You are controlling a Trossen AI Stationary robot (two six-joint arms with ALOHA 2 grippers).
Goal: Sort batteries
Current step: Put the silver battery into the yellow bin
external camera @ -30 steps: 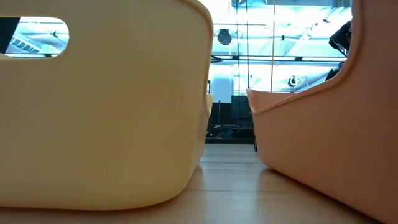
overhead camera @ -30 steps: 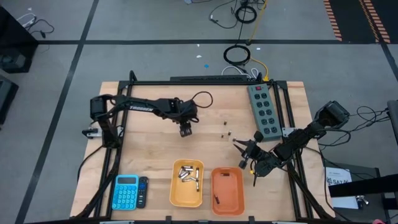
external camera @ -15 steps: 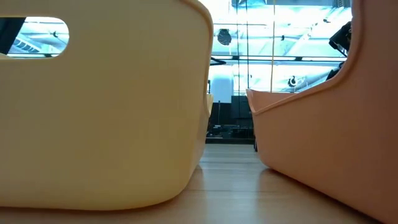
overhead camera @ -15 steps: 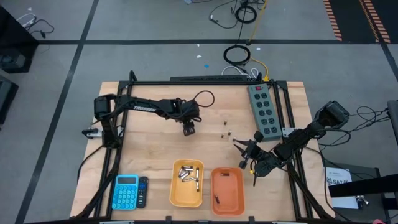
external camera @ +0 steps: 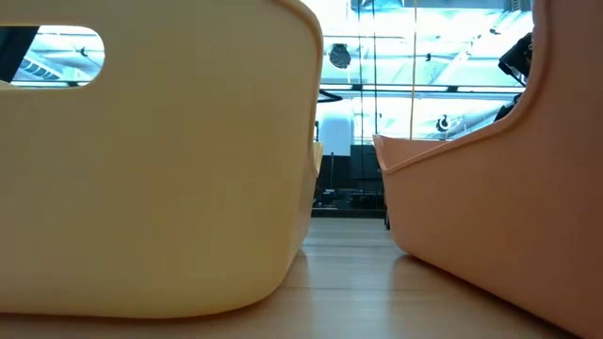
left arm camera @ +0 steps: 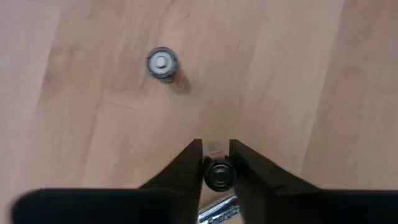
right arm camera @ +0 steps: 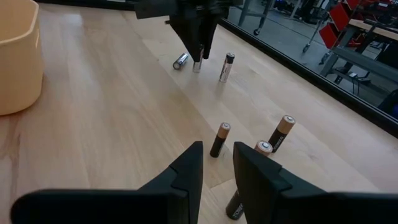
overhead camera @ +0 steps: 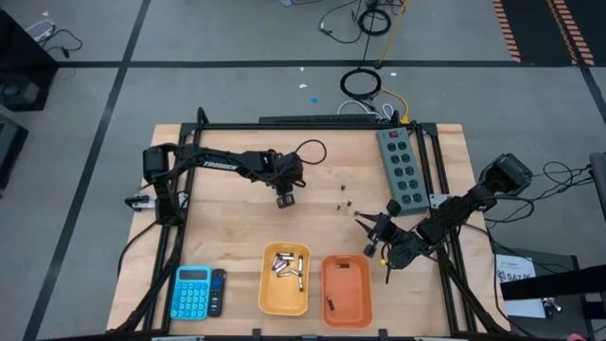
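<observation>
My left gripper (overhead camera: 284,200) is at mid-table, shut on a silvery battery (left arm camera: 217,175) that stands on end. A second silvery battery (right arm camera: 180,60) lies beside it, and a third (left arm camera: 161,63) stands a little way off. My right gripper (overhead camera: 372,232) hovers low at the right, slightly open and empty (right arm camera: 217,146). Three dark, copper-topped batteries (right arm camera: 219,140) stand just beyond its fingertips. The yellow bin (overhead camera: 284,279) holds several silvery batteries. The orange bin (overhead camera: 347,289) holds two dark batteries. My left gripper pinches the upright silvery battery by its upper end (right arm camera: 198,62) between its two fingers. The fingers (left arm camera: 194,155) come from above and point down. The battery stays upright below them, its foot at the table top; I cannot tell whether it is lifted clear.
A grey power strip (overhead camera: 401,169) lies at the far right. A blue calculator (overhead camera: 192,292) lies at the near left. The two bins stand side by side at the near edge and fill the low view (external camera: 151,160). Bare wood lies between the arms.
My left gripper has edged a little toward the table's right edge and stays low over the silvery batteries.
</observation>
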